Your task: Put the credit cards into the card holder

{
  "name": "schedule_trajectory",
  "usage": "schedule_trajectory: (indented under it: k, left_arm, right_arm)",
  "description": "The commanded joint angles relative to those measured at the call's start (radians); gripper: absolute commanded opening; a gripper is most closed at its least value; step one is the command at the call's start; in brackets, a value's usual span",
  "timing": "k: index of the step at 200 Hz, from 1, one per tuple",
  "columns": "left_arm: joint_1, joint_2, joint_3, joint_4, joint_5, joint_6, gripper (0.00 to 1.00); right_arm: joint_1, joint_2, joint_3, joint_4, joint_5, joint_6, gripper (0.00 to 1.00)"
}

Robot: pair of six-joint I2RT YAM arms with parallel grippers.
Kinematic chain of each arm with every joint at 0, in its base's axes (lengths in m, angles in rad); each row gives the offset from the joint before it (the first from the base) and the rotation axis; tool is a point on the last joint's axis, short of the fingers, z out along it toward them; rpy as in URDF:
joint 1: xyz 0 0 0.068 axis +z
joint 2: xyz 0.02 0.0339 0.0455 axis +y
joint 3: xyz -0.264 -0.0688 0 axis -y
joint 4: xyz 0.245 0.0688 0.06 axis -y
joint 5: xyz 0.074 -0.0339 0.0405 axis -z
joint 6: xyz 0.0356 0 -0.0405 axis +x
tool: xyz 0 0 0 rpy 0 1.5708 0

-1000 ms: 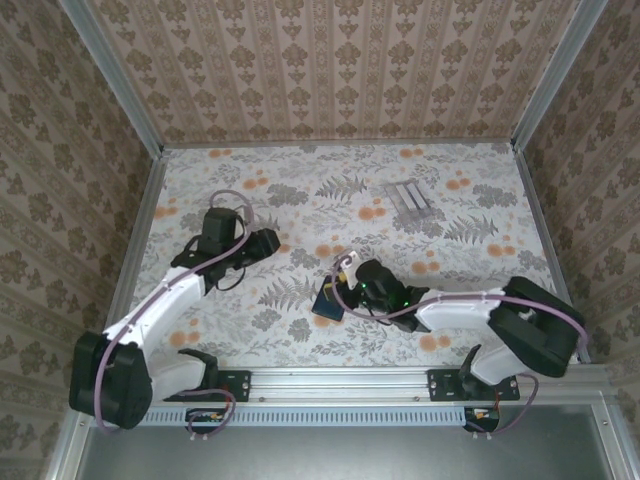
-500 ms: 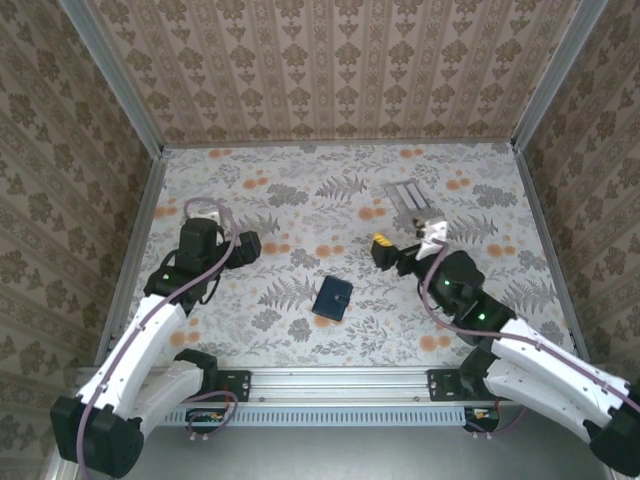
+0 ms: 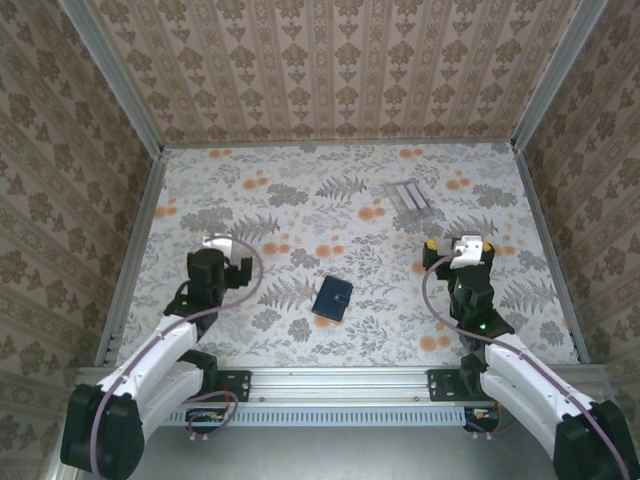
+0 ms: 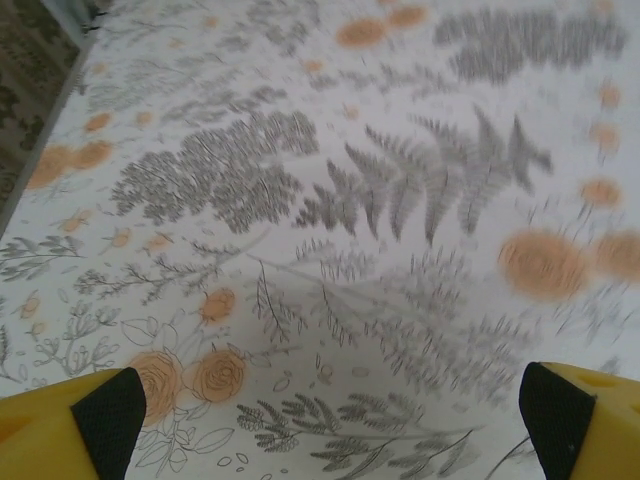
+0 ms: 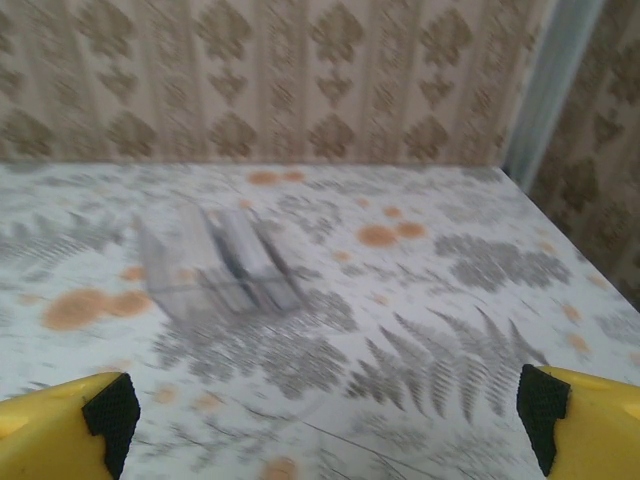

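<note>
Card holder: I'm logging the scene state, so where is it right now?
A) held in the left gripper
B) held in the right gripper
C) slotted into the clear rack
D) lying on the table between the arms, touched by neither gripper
D: the card holder lies closed on the table, while the left gripper and right gripper are open and empty.

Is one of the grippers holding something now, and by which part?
Nothing is held. The left gripper and the right gripper are both open, and the card holder lies apart from both.
</note>
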Motion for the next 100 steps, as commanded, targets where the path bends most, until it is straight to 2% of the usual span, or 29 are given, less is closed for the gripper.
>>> schedule_trajectory:
  k: [1,22,36,61,80,92,100]
  left_arm:
    - [0.072,0.039,-0.026,0.325,0.043,0.203,1.00]
    - [0.170,0.134,-0.056,0.476,0.173,0.159,1.00]
    - [0.199,0.204,-0.073,0.583,0.228,0.143,1.00]
    - [0.204,0.338,-0.045,0.684,0.232,0.156,1.00]
    - [0.206,0.432,-0.034,0.804,0.236,0.170,1.00]
    - [0.228,0.532,-0.024,0.893,0.241,0.132,1.00]
    - [0.238,0.608,-0.014,0.945,0.233,0.120,1.00]
  right_arm:
    - [-0.090,0.086,-0.025,0.156,-0.084,0.014,1.00]
    - [-0.114,0.237,-0.045,0.331,-0.071,0.013,1.00]
    - [-0.119,0.328,-0.006,0.366,-0.087,-0.002,1.00]
    - [-0.136,0.552,0.035,0.590,-0.155,-0.020,1.00]
    - [-0.147,0.718,0.088,0.655,-0.181,-0.041,1.00]
    - [-0.167,0.832,0.104,0.738,-0.206,-0.029,1.00]
    - [-0.170,0.856,0.109,0.768,-0.221,-0.039,1.00]
